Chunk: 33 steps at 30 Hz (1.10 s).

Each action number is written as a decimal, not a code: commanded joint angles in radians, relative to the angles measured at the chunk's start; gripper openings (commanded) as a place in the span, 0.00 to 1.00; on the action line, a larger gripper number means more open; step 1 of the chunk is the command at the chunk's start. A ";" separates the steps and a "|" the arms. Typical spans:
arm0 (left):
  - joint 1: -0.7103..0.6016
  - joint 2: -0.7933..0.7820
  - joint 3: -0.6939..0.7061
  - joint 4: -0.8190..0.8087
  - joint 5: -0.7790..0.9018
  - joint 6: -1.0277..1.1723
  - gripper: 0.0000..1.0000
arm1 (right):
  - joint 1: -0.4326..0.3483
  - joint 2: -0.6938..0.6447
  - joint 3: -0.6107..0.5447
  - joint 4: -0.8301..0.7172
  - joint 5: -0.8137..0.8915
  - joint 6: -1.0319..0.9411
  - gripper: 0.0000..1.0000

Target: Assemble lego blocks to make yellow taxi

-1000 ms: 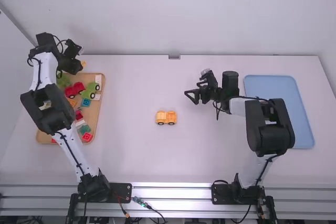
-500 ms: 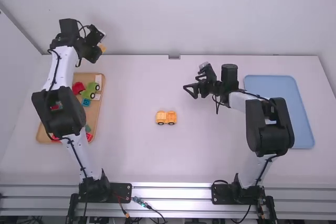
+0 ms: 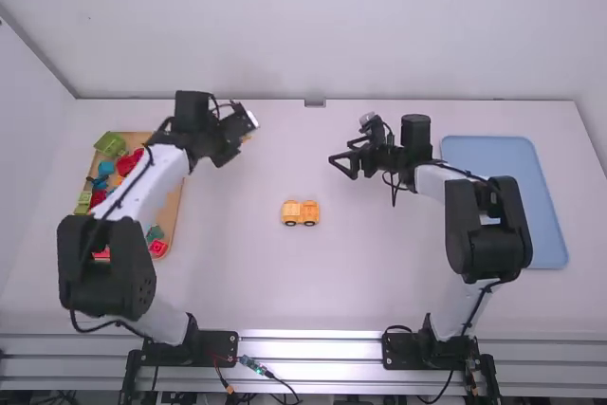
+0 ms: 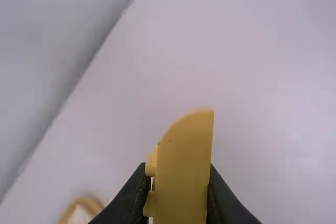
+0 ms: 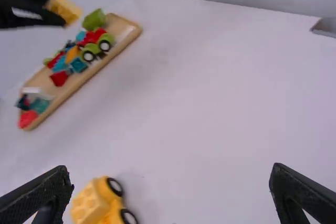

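Observation:
My left gripper (image 3: 245,130) is over the table's back left part, right of the wooden tray. In the left wrist view it (image 4: 176,198) is shut on a yellow block (image 4: 185,166) with a curved top and studs on one side. The yellow car base with black wheels (image 3: 301,213) stands on the middle of the table; the right wrist view shows this wheeled base (image 5: 100,203) near its bottom left. My right gripper (image 3: 341,164) is moving slowly, behind and to the right of the base. Its fingers are wide apart in the right wrist view (image 5: 170,192), nothing between them.
At the left stands a wooden tray (image 3: 174,198) holding several coloured blocks and a green wheeled piece (image 5: 90,51). A blue tray (image 3: 503,201) lies at the right beside the right arm. A wall closes off the table's back edge.
With the yellow block in its fingers, my left gripper has swung rightward from behind the wooden tray. The right arm has barely shifted, and the car base stays put.

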 commanded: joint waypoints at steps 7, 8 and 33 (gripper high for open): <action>-0.248 -0.273 -0.336 0.194 -0.108 0.021 0.02 | 0.024 -0.012 0.050 -0.093 -0.249 0.061 0.99; -0.259 -0.290 -0.345 0.183 -0.109 0.019 0.02 | 0.035 -0.012 0.051 -0.111 -0.251 0.060 0.99; -0.265 -0.299 -0.423 0.239 0.051 0.036 0.02 | 0.196 -0.012 0.051 -0.111 -0.244 0.177 0.89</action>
